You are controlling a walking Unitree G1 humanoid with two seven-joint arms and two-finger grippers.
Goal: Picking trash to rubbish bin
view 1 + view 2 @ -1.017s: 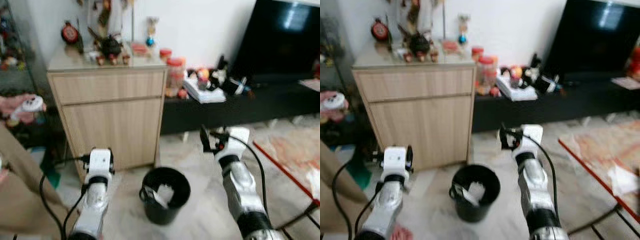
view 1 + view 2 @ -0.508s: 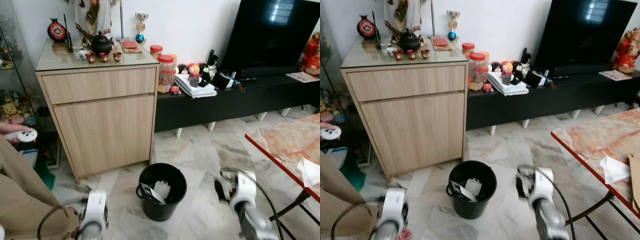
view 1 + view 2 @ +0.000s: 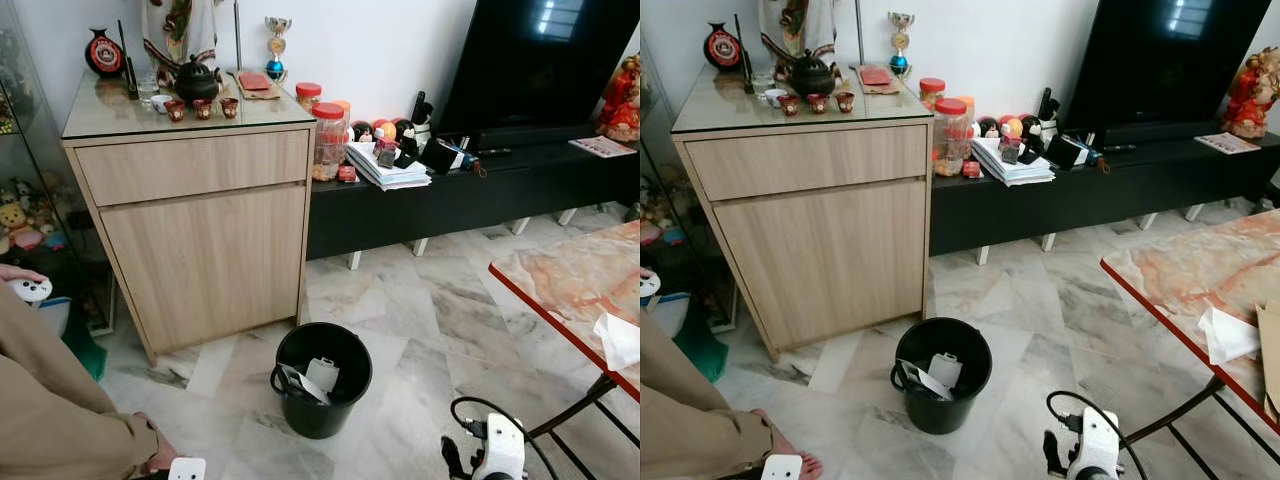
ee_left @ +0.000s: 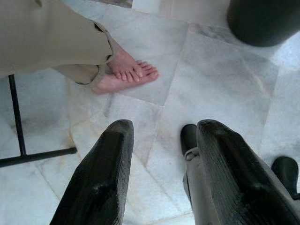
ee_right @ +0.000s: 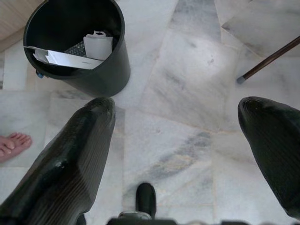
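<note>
The black rubbish bin (image 3: 322,378) stands on the marble floor in front of the wooden cabinet, with white paper (image 3: 322,376) and a flat card (image 5: 61,57) inside. My right gripper (image 5: 178,110) hangs low over the floor beside the bin, open wide with nothing between its fingers. The right arm (image 3: 497,455) shows at the bottom edge, right of the bin. My left gripper (image 4: 164,136) is open too and holds nothing. It points at the floor near a person's bare foot (image 4: 129,75), and the bin's edge (image 4: 262,21) lies beyond it.
A person in beige trousers (image 3: 60,420) sits at the left, holding a white controller (image 3: 28,290). The wooden cabinet (image 3: 200,230) and a black TV bench (image 3: 470,200) line the wall. A marble-topped table (image 3: 570,280) with a tissue (image 3: 622,340) stands at the right.
Both arms have dropped from chest height above the bin to the bottom edge of the view. The head camera has steadied and shifted slightly.
</note>
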